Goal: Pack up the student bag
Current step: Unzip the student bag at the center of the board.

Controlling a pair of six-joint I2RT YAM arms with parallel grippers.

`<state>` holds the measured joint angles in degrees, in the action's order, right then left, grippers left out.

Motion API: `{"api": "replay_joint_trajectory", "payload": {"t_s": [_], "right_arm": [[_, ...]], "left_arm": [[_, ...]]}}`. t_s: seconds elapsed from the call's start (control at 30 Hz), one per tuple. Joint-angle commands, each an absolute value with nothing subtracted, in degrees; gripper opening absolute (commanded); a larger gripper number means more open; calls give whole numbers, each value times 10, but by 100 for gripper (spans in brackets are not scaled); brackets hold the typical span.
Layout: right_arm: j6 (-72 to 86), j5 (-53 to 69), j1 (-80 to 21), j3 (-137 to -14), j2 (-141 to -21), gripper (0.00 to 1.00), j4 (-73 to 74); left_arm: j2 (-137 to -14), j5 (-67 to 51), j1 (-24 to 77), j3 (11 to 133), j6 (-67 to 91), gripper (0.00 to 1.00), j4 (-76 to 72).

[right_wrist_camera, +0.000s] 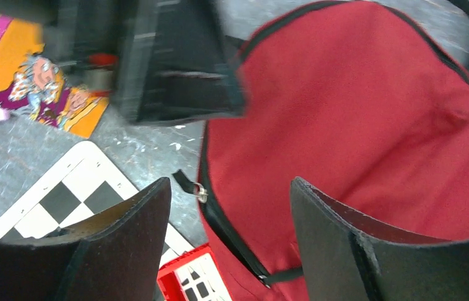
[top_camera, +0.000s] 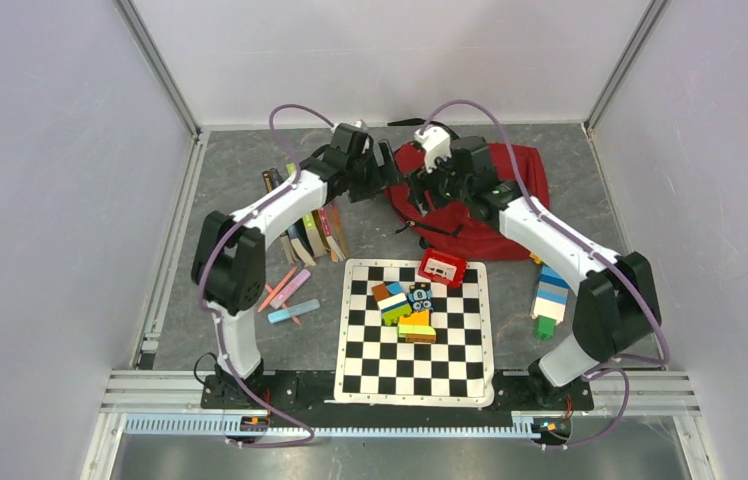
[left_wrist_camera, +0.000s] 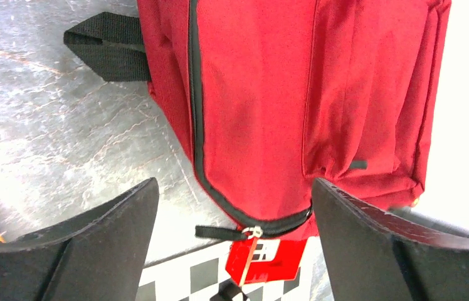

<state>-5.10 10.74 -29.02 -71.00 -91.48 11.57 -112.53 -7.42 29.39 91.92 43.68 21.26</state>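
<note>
**Bench** (top_camera: 250,170): grey and mottled, shut in by pale walls at left, far and right, with a metal rail along the near edge. Widest bare stretches at the far left corner and beside the right wall; only a narrow strip between bag and far wall.

**Student bag** (top_camera: 525,180): one. Lies flat at far centre-right of the bench, beyond the checkered board (top_camera: 415,345), partly hidden from above by both arms. Dark red fabric; black zipper partly open along a curved seam, with the zipper pull (left_wrist_camera: 254,232) at the near end and a black strap (left_wrist_camera: 103,44) jutting out sideways.

**Left claw** (left_wrist_camera: 233,188): one. Jaws spread wide at the bag's left edge, gripping nothing.

**Right claw** (right_wrist_camera: 231,185): one. Jaws likewise wide apart above the bag, gripping nothing.

**Other items:**
- One checkered board, near centre.
- One small red box (top_camera: 442,267) on the board's far edge, just beside the bag.
- Cluster of coloured blocks (top_camera: 407,305) on the board, count unclear.
- One block stack (top_camera: 550,295) right of the board.
- Row of books (top_camera: 305,235) left of the bag, count unclear.
- A few pens (top_camera: 290,295) left of the board.
</note>
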Motion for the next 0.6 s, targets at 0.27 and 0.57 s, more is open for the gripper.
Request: {"api": "replay_joint_trajectory", "payload": {"t_s": [0.27,0.57], "right_arm": [[51,-35,-128,-661,-825,79,226],[43,-211,-25,-625,-788,86,304]], "left_arm": [[-990,-231,303,753,256,100,39],[-996,-289,305,740,213,100,57]]}}
